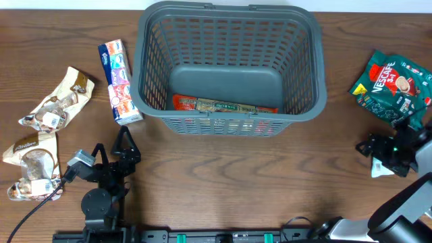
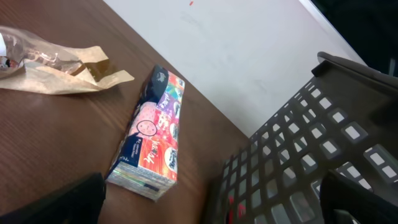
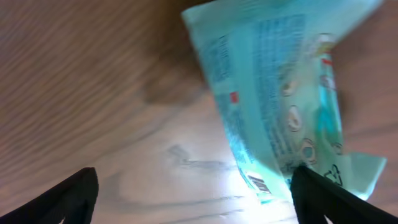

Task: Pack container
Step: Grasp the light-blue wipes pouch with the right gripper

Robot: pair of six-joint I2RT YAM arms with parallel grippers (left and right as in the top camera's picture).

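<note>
1. Container [image 1: 229, 40], a dark grey slotted basket, sits at the middle of the bench [image 1: 270, 182], toward its far edge.
2. Packed so far, by my reading: one red-and-green packet [image 1: 223, 105], lying flat on the container's floor against its near wall.
3. Left to pack are a colourful oblong pack [image 1: 119, 81] just left of the container, a tan snack bag [image 1: 57, 101] and a second tan bag [image 1: 30, 169] well to its left, and a green pouch [image 1: 391, 84] and a small pale-blue packet well to its right. The job looks barely begun.
4. Left tool [image 2: 211, 202] stands open and empty near the container's front-left corner, facing the colourful pack.
5. Right tool [image 3: 199, 199] is spread wide and grips nothing, over the small pale-blue packet. That view is blurred.
6. The pouch reads "NESCAFÉ 3in1". Print on the other packs is too small to read.
</note>
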